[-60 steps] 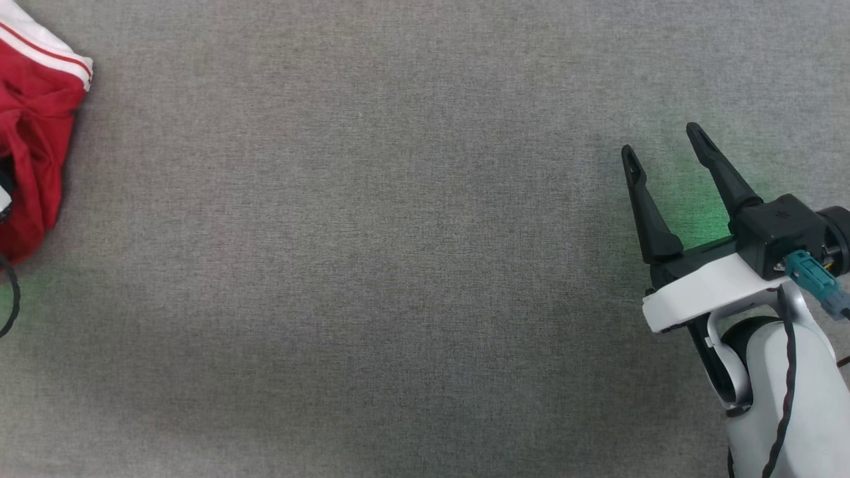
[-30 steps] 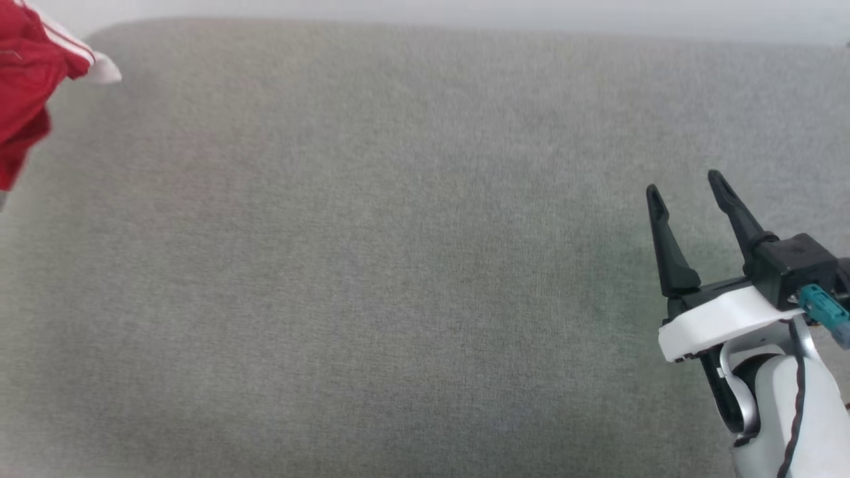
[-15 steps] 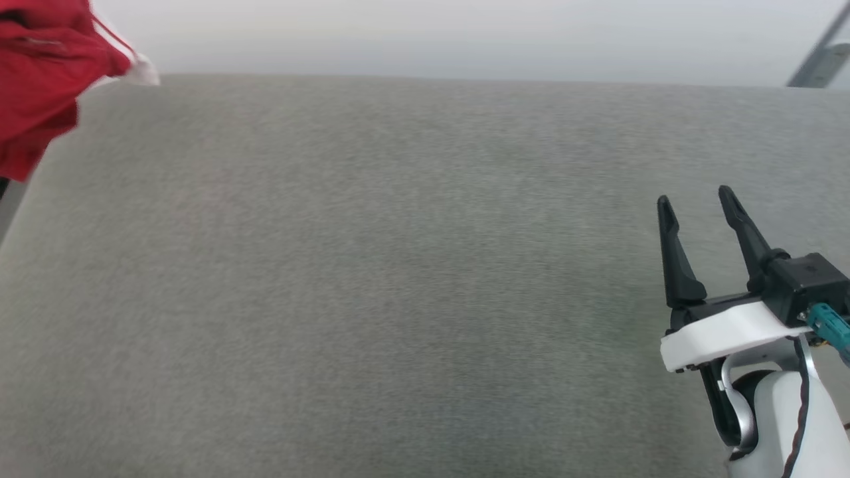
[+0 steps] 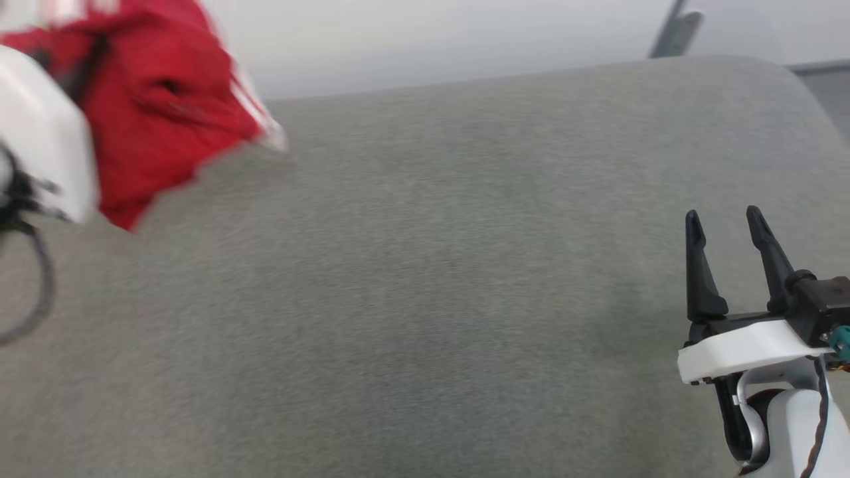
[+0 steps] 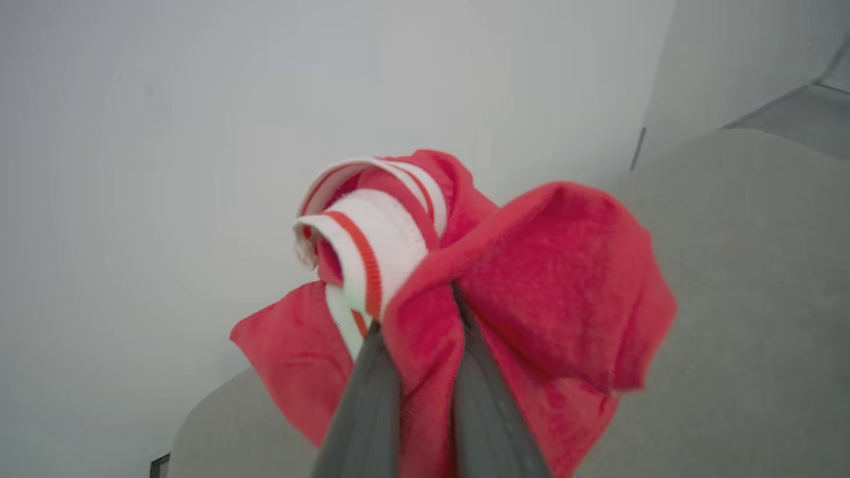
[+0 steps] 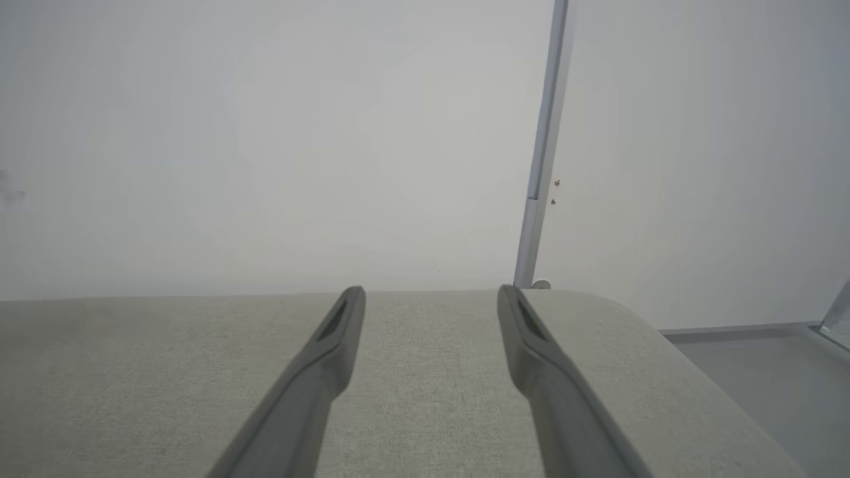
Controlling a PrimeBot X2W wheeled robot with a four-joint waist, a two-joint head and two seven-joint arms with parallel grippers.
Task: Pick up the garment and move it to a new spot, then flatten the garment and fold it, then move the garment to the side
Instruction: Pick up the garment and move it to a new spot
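The garment (image 4: 159,113), a bunched red shirt with red-and-white striped trim, hangs in the air at the upper left of the head view, blurred by motion, above the grey cloth table (image 4: 425,299). In the left wrist view my left gripper (image 5: 418,312) is shut on the garment (image 5: 551,279), red cloth pinched between its two fingers with the striped trim curled on top. My right gripper (image 4: 724,222) stands open over the table's right side with nothing between its fingers (image 6: 339,325).
The grey padded table (image 6: 431,372) ends in a rounded far right corner. A pale wall (image 6: 265,133) stands behind it, with a grey vertical strip (image 6: 544,146). The left arm's white wrist housing (image 4: 40,133) and a black cable (image 4: 33,299) hang at the left edge.
The garment has swung in from the left edge and upward with my left arm's wrist now showing. The head view has tilted up and turned. My right gripper stays open.
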